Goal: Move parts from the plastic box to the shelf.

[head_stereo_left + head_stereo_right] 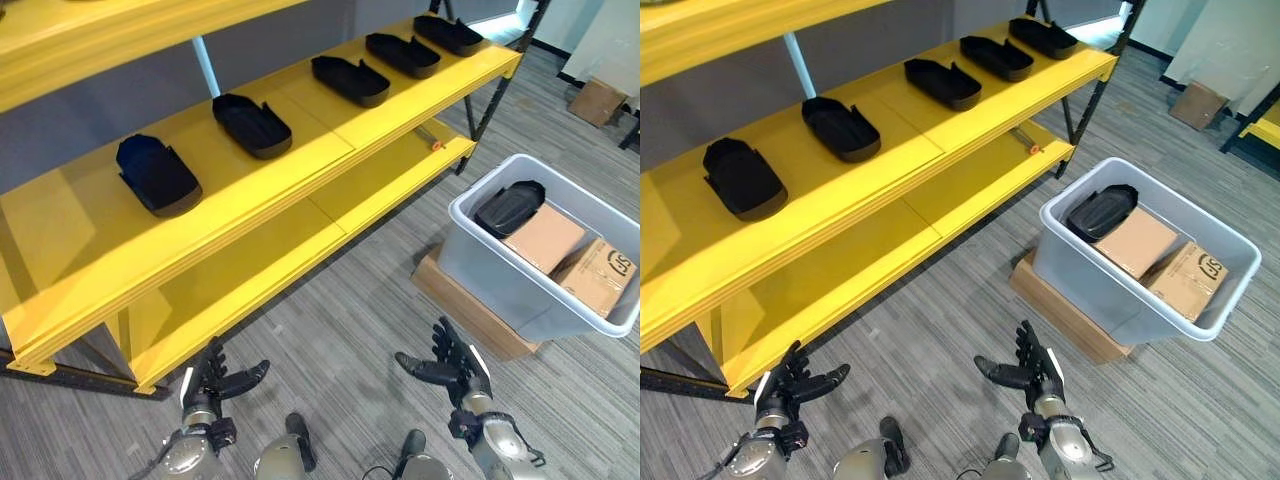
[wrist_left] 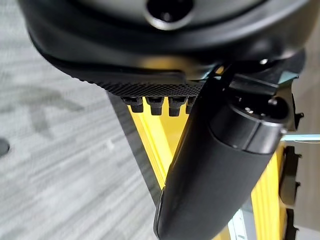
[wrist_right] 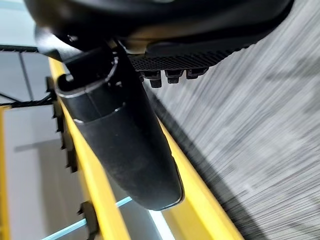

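A pale grey plastic box (image 1: 488,272) stands on the floor at the right. One black moulded part (image 1: 508,207) lies in its far corner. Several matching black parts sit in a row on the yellow shelf (image 1: 300,150), from the nearest one (image 1: 157,175) to the farthest (image 1: 449,34). My left hand (image 1: 210,380) hangs low near the shelf's bottom corner, open and holding nothing. Low over the carpet in front of the box is my right hand (image 1: 455,370), its fingers spread and its palm bare. In the wrist views, the left hand (image 2: 220,165) and the right hand (image 3: 125,145) each show a straight thumb.
Two cardboard boxes (image 1: 545,238) (image 1: 598,275) fill the rest of the plastic box, which rests on a flat brown slab (image 1: 470,312). A small orange item (image 1: 437,146) lies on the lower shelf board. Another carton (image 1: 598,100) stands far right. Grey carpet lies between shelf and box.
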